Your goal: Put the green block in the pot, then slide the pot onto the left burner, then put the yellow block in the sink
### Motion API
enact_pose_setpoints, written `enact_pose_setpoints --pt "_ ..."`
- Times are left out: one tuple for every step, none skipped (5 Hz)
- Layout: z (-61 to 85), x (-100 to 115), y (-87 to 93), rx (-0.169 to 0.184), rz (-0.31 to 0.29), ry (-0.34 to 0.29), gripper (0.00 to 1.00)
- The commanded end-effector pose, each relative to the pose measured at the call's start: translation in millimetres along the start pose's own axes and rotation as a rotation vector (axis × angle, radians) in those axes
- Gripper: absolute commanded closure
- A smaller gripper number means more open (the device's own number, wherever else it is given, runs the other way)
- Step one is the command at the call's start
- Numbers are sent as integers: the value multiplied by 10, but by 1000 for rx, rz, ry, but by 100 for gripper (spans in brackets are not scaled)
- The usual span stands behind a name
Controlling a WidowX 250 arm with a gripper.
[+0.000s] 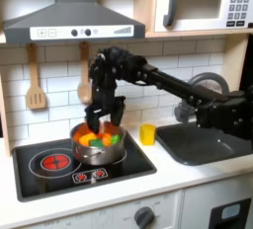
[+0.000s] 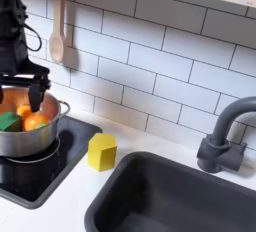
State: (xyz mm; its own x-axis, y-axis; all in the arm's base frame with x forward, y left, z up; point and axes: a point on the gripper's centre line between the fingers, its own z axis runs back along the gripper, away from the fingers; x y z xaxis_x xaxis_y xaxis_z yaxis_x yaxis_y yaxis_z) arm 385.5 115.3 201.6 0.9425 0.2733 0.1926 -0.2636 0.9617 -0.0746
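In the first exterior view we see the arm reaching in from about three o'clock and bending down so that the gripper [image 1: 102,114] hangs straight over the pot [image 1: 99,146]. The pot sits on the black cooktop [image 1: 40,179] at the right-hand side of it, at about three o'clock from the left burner [image 1: 52,160], whose red spiral lies bare beside it. In the second exterior view the gripper [image 2: 24,97] shows its two dark fingers [image 2: 39,94] spread apart with nothing between them, their tips down inside the pot [image 2: 30,142], below its rim. Inside the pot we make out orange rounded pieces [image 2: 35,121] and, at about nine o'clock within it in the second exterior view, the green block [image 2: 8,121] lying against them. In the first exterior view a patch of green shows at the pot's rim too, but too blurred for us to say more. The yellow block [image 2: 101,151] stands on the white counter [image 2: 70,206], between the cooktop and the sink [image 2: 175,201], apart from both; in the first exterior view the yellow block [image 1: 147,133] is at about three o'clock from the pot. The sink [image 1: 203,142] holds nothing that we can see, and its dark faucet [image 2: 225,136] curves up at its far edge. A wooden spoon [image 2: 58,31] hangs on the tiled wall.
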Motion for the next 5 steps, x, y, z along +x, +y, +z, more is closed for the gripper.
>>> enact_pose_setpoints --pt "31 -24 -276 -15 -57 5 0" --pt "60 -44 -349 -19 -70 0 0" --pt "-9 -97 -338 -11 -73 22 0" --pt "-152 -207 -337 -12 -84 62 0" --pt "-204 -325 -324 -7 -92 74 0"
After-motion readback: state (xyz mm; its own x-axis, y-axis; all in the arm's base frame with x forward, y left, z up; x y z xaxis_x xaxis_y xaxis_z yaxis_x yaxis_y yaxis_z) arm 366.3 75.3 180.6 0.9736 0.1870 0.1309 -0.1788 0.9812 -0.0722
